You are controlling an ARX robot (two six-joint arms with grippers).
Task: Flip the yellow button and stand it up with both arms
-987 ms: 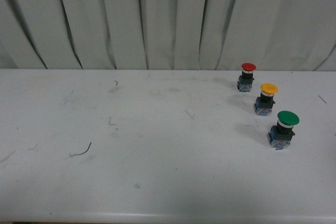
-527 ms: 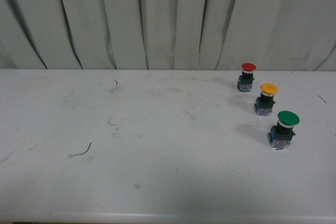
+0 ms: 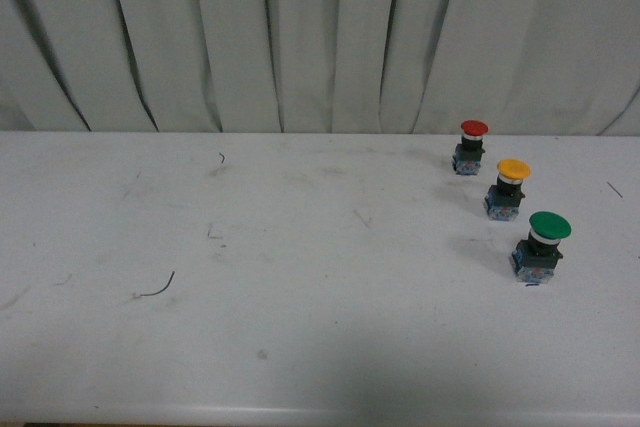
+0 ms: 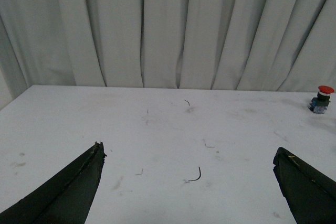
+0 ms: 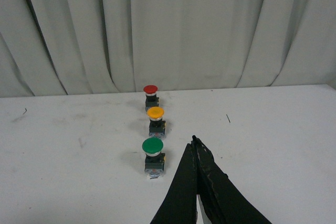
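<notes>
The yellow button (image 3: 508, 187) stands upright, cap up, on the white table at the right, between a red-capped button (image 3: 469, 145) behind it and a larger green-capped button (image 3: 541, 245) in front. It also shows in the right wrist view (image 5: 156, 121). My right gripper (image 5: 195, 141) is shut and empty, its tips a little to the right of the green button (image 5: 153, 156). My left gripper (image 4: 189, 153) is open and empty above the left part of the table. Neither arm shows in the front view.
The white table (image 3: 300, 347) is backed by a grey curtain (image 3: 300, 37). A small dark curl of wire (image 3: 156, 289) lies at front left, also seen between the left fingers (image 4: 194, 176). The red button shows far off in the left wrist view (image 4: 321, 98).
</notes>
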